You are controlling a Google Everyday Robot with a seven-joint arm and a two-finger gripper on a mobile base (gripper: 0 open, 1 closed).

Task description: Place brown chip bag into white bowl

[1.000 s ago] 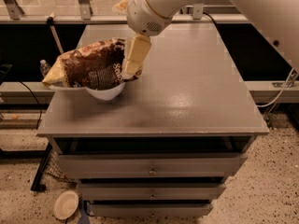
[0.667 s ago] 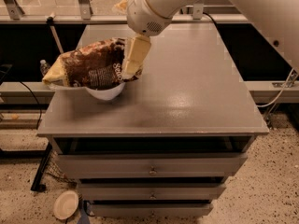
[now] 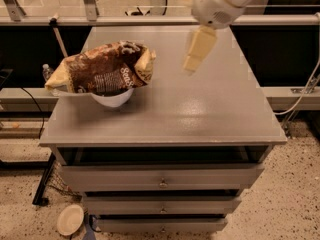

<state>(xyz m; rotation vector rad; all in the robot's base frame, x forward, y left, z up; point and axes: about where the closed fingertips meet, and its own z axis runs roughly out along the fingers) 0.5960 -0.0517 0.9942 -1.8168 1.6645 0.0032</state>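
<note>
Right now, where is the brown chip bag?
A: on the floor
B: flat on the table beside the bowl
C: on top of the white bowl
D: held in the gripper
C: the brown chip bag lies across the white bowl, overhanging its rim, while the gripper hangs apart to its right, above the table.

Partial white lettering "Seas" on the brown chip bag [image 3: 102, 69]
</note>
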